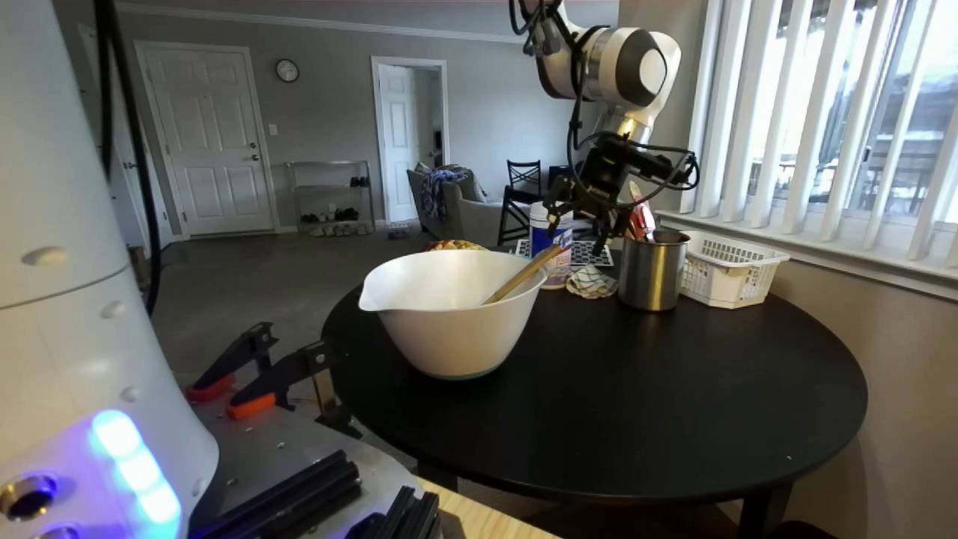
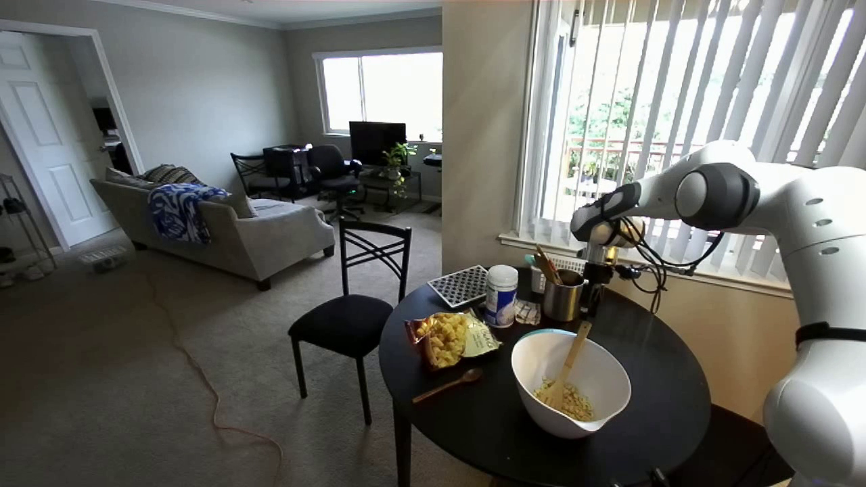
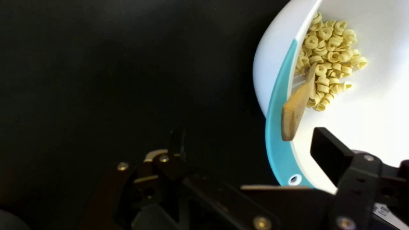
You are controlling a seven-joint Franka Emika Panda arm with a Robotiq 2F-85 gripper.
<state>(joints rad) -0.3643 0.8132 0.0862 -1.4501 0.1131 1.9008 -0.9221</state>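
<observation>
My gripper (image 1: 578,232) is open and empty, pointing down above the round black table (image 1: 673,404). It also shows in the wrist view (image 3: 252,145), fingers spread wide. A white mixing bowl (image 1: 453,333) with a teal grip on its rim stands nearest; it also shows in an exterior view (image 2: 612,375) and the wrist view (image 3: 271,60). A wooden spatula (image 3: 295,108) leans in it, handle end over the teal rim; it shows in both exterior views (image 1: 524,275) (image 2: 572,358). Curled yellow pasta (image 3: 334,57) lies in the bowl. In the wrist view, the right finger overlaps the bowl.
A steel utensil canister (image 2: 562,302), a wipes tub (image 2: 501,301), a folded cloth (image 2: 527,312), a dark grid-like tray (image 2: 460,285) and a white basket (image 1: 733,273) stand behind. An open snack bag (image 2: 446,341) and a wooden spoon (image 2: 448,386) lie beside the bowl.
</observation>
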